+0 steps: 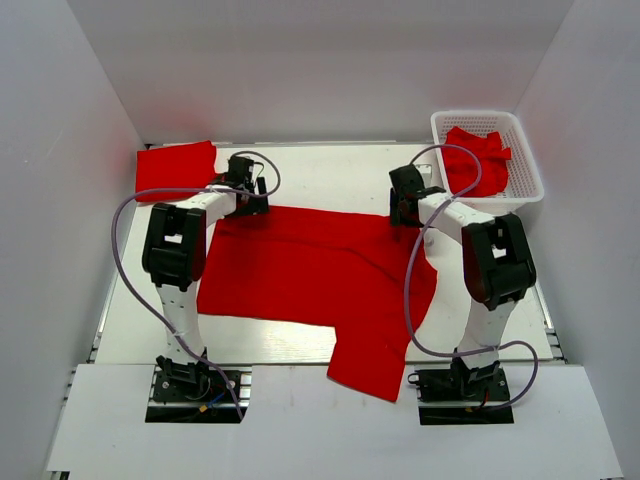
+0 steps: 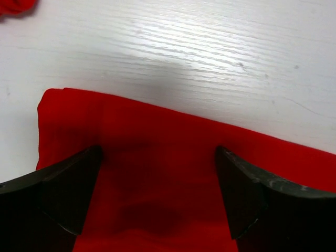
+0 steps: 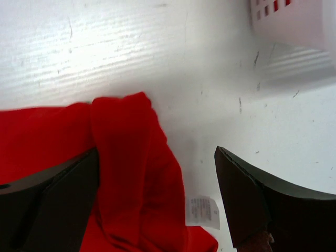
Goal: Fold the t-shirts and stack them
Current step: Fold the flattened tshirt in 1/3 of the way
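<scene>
A red t-shirt (image 1: 310, 275) lies spread across the middle of the table, one sleeve reaching the near edge. My left gripper (image 1: 248, 195) hovers open over its far left corner; in the left wrist view the red cloth (image 2: 157, 173) lies flat between the wide-apart fingers. My right gripper (image 1: 405, 210) stands open over the shirt's far right corner, where the cloth (image 3: 131, 173) is bunched and a white care label (image 3: 202, 211) shows. A folded red t-shirt (image 1: 176, 168) lies at the far left. Another red t-shirt (image 1: 478, 160) sits crumpled in the white basket (image 1: 520, 150).
White walls close the table on the left, back and right. The basket (image 3: 294, 21) stands at the far right corner, close to my right arm. Purple cables loop from both arms.
</scene>
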Action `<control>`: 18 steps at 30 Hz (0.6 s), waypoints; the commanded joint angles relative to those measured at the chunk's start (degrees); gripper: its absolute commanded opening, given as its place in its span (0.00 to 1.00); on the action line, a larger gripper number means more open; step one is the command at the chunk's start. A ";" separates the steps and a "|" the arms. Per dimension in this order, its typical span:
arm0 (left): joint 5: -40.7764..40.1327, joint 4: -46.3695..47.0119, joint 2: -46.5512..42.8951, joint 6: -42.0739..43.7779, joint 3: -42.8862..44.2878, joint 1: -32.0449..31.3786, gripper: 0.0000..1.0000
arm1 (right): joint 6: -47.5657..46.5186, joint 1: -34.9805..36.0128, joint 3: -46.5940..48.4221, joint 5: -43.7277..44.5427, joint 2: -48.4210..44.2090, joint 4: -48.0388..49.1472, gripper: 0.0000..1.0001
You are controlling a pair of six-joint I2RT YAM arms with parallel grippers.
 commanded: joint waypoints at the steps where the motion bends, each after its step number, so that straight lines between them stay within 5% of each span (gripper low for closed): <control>1: -5.81 -3.01 -0.02 -4.19 -2.14 1.99 1.00 | 3.37 -1.42 4.37 5.34 1.78 -2.68 0.90; 11: -7.24 -2.75 -2.22 -5.26 -6.72 4.98 1.00 | 7.94 -6.43 3.40 0.78 -0.41 -3.22 0.90; 18: -4.43 1.28 -4.59 -1.48 -7.77 4.98 1.00 | 2.24 -7.13 2.88 -14.51 -4.19 2.75 0.90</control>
